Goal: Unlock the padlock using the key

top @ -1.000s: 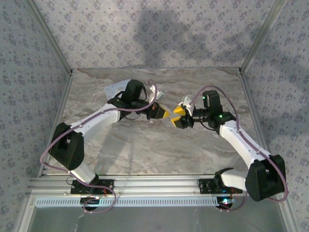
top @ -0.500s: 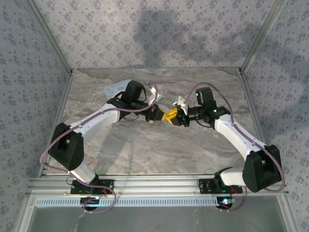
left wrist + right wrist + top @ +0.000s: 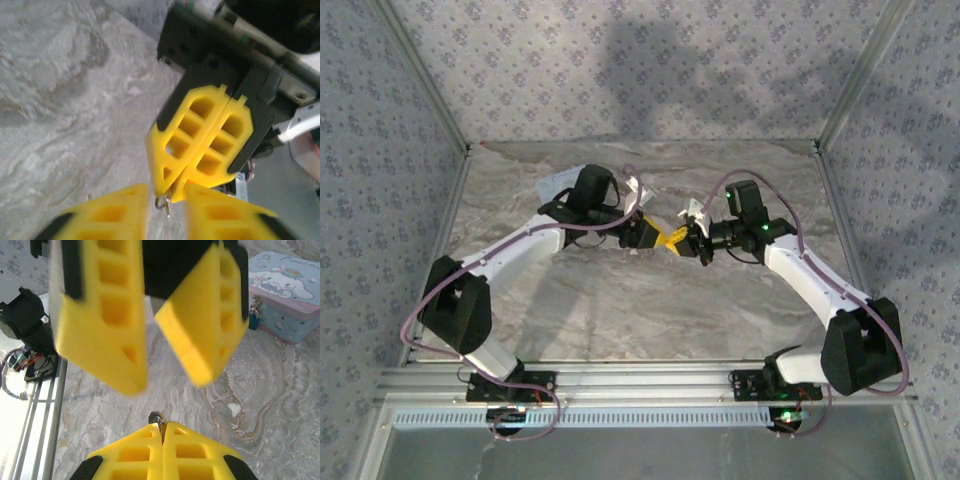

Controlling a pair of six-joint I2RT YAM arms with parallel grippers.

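Both grippers meet tip to tip above the middle of the table. My right gripper (image 3: 162, 427) is shut on the small silvery key (image 3: 158, 420), whose ring sticks out past the yellow fingertips. The left wrist view shows the same key (image 3: 165, 204) hanging from the shut right gripper (image 3: 172, 186). My left gripper (image 3: 167, 196) is open, its fingers on either side of the key and apart from it; its spread fingers (image 3: 115, 350) also face the right wrist camera. The tiny dark teal padlock (image 3: 254, 319) hangs on the front of a pale blue cartoon tin (image 3: 287, 295).
The tin (image 3: 560, 184) lies at the back left of the marble table (image 3: 620, 310), partly behind the left arm. Patterned walls enclose the table on three sides. An aluminium rail (image 3: 640, 378) with both arm bases runs along the near edge.
The right arm edged left to the left gripper and shut on the key. The left gripper, shut before, has opened and let the key go.
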